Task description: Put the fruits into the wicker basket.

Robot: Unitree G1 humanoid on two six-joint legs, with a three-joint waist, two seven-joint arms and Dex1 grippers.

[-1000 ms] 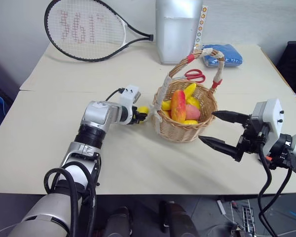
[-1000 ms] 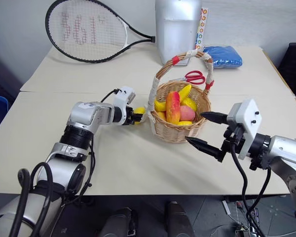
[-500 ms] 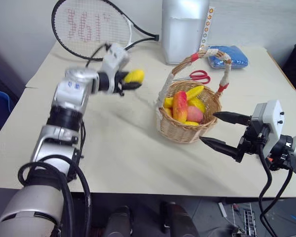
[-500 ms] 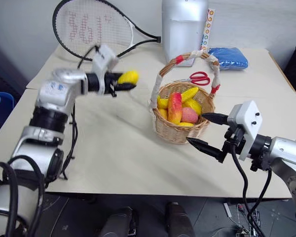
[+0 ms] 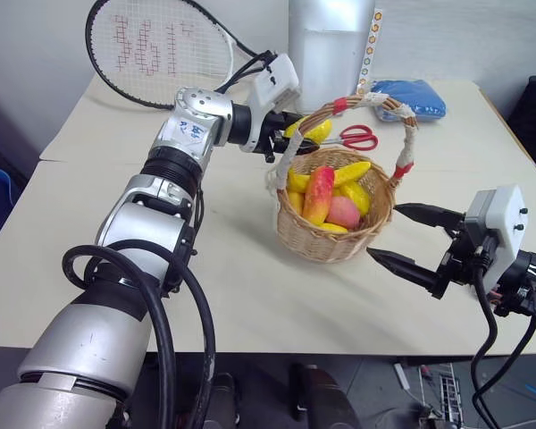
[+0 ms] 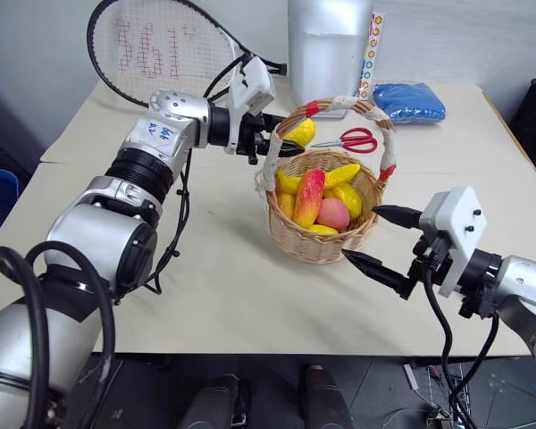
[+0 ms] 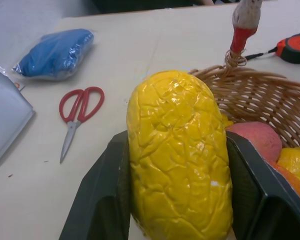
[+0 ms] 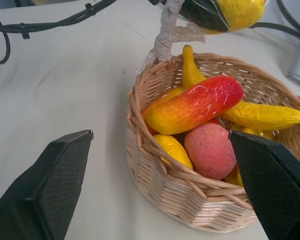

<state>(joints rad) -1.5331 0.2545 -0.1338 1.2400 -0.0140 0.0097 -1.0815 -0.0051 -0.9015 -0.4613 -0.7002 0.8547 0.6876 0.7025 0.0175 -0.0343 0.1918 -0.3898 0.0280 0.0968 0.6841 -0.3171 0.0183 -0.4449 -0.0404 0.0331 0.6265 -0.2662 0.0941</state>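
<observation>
Head views: my left gripper [image 5: 290,136] holds one lemon [image 5: 309,131] above the wicker basket [image 5: 335,237] mid-table; release comes next, once clear of the handle. My right gripper [image 6: 375,239] stands wide, empty, beside the basket's near rim. Right wrist view: one mango [image 8: 192,105], two bananas [image 8: 262,116], one pink fruit [image 8: 210,149] inside. Left wrist view: one pair of scissors [image 7: 75,113].

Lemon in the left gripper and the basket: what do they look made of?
Lemon: looks like a foam or plastic toy under glossy yellow paint, going by the fine crackle over its skin. Wicker basket: woven natural cane, matte tan, strands visible; the handle is wrapped in white and red tape.
</observation>
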